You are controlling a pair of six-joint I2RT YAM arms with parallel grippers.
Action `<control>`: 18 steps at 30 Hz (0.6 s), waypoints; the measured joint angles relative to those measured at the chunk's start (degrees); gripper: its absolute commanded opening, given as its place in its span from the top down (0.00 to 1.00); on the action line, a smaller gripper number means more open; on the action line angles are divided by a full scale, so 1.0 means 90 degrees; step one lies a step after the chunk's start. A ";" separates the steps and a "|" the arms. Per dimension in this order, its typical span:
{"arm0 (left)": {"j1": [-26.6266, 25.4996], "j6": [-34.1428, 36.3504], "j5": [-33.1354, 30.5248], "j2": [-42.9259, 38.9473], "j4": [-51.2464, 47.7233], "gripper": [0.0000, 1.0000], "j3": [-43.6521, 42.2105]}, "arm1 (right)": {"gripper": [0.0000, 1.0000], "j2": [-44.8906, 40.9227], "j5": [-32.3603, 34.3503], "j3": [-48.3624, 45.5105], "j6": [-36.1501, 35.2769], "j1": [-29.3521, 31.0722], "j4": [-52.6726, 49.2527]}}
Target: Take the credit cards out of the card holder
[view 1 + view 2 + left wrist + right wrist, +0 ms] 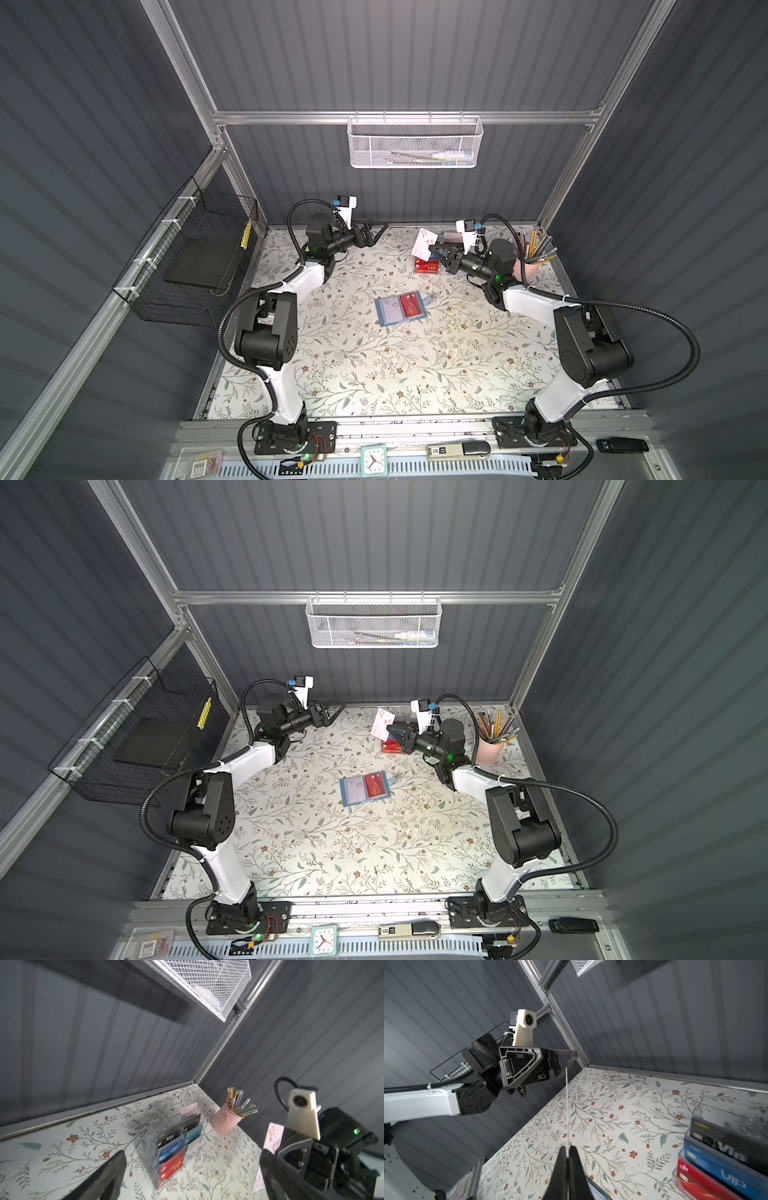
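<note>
- Card holder (378, 312) lies open and flat near the middle of the worktop (374, 365), between the two arms.
- Red card (410, 307) sits in its right sleeve, and a pale card (390, 311) in the left one.
- Right hand (432, 248) is pinched shut on a white card (424, 243) with pink marks, held upright above the worktop just beside the clear card rack (148, 1142).
- Left hand (376, 232) is spread wide and holds nothing, raised near the back wall, apart from the white card.
- Pink cup (530, 269) of pencils stands behind the right arm.
</note>
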 measured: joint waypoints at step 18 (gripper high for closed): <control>-0.1955 0.2501 -0.6040 -0.1110 -0.4716 0.00 0.0748 | 1.00 -0.0126 0.0818 -0.0903 0.1445 -0.0019 0.1797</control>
